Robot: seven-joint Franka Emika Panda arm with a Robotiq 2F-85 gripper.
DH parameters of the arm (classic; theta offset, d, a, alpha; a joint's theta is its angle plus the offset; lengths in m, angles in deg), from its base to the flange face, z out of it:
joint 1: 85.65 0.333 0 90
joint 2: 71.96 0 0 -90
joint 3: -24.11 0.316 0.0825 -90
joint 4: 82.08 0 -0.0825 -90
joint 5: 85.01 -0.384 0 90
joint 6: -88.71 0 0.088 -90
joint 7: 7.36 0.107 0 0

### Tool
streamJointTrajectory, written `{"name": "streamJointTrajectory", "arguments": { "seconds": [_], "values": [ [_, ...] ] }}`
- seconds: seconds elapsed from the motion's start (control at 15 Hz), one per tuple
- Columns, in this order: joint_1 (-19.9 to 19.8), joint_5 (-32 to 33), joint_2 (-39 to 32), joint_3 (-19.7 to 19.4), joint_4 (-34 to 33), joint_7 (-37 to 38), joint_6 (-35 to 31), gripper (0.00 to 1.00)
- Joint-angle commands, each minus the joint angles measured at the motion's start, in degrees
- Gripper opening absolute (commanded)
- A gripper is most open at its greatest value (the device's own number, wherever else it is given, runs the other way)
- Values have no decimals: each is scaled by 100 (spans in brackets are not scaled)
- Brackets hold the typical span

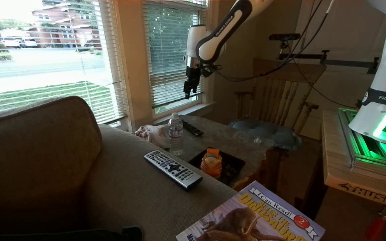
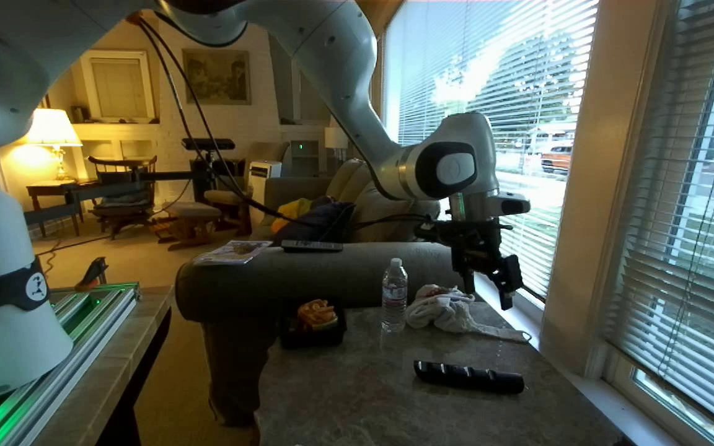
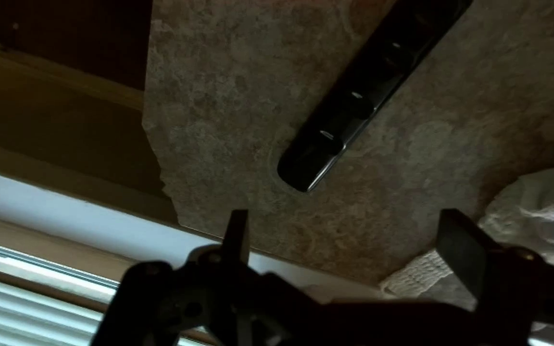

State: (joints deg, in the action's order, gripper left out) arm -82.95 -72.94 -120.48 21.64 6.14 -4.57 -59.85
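Seems at an early stage, with grasping left undone: hanging above the mottled grey-brown stone-look tabletop (image 2: pixel 344 402) with black two-fingered gripper (image 3: pixel 343 218) spread wide and empty, clear of the long, ridged, glossy black plastic-looking object (image 2: pixel 468 378) and crumpled white cloth (image 2: pixel 440 311) lying on that tabletop.

The gripper (image 3: pixel 346 235) and the long object (image 3: pixel 354 105) are black; the tabletop (image 3: pixel 450 129) is mottled grey and brown. The cloth (image 2: pixel 440 313) is white with a reddish patch. The bottle (image 1: pixel 176 137) is clear, white-capped and labelled in red and blue. The toy (image 1: pixel 211 165) is orange, the tray (image 2: pixel 310 339) black, the remote (image 1: pixel 172 169) silver with dark keys, and the book (image 1: pixel 253 217) lilac, titled in yellow.
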Motion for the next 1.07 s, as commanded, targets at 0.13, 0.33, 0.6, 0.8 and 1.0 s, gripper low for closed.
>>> {"name": "streamJointTrajectory", "arguments": {
  "seconds": [0.13,0.33,0.6,0.8,1.0],
  "values": [
    [43,-427,-273,-182,-8,487,-466,100],
    [34,-455,-328,-202,-18,486,-477,100],
    [1,-624,-453,-205,-166,740,-537,100],
    [-10,-845,-697,-282,-281,1080,-634,100],
    [-122,-1111,-914,-188,-395,1162,-691,100]
  ]
}}
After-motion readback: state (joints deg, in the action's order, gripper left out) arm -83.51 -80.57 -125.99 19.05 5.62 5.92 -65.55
